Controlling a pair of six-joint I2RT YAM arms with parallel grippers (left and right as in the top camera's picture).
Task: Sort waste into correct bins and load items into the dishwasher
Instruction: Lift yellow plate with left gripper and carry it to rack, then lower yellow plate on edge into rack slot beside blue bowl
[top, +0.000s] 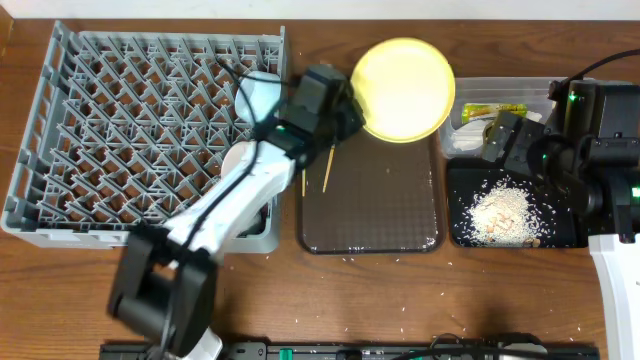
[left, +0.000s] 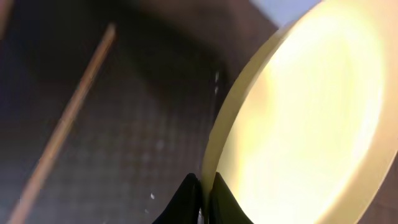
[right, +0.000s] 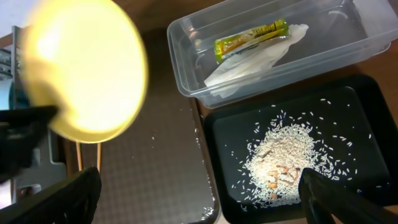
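Wooden table (top: 500, 290): one yellow plate (top: 403, 88), two chopsticks (top: 327, 172).

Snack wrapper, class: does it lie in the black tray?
No, the snack wrapper lies in the clear tub, with the white napkin.

The left arm (top: 235, 195), at seven o'clock, and right arm (top: 612, 290), at three o'clock, are white shells with black joints and green lights (top: 573, 95), and the left gripper (left: 202, 193) and right gripper (right: 199, 202) are black.
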